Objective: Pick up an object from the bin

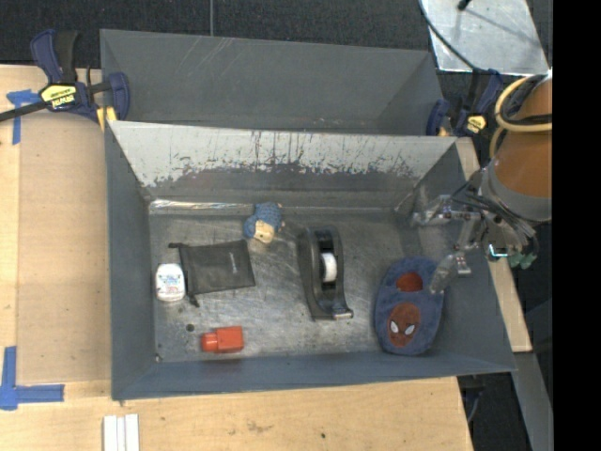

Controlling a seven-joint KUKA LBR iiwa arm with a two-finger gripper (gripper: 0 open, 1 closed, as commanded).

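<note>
My gripper [433, 250] hangs open by the bin's right wall with nothing between its fingers. One fingertip [419, 217] points toward the back right corner, and the other [445, 282] hangs just over the upper end of a blue slipper [409, 316]. The slipper bears a red spider-mask face and lies at the front right of the bin. A black tape dispenser [322, 272] holding a white roll lies left of the slipper, near the middle of the bin.
A small blue and tan toy [264, 223] sits near the back wall. A flat black pouch [218, 267], a white round tub [170, 282] and a small red block [223, 340] lie in the left half. The arm comes in over the right rim.
</note>
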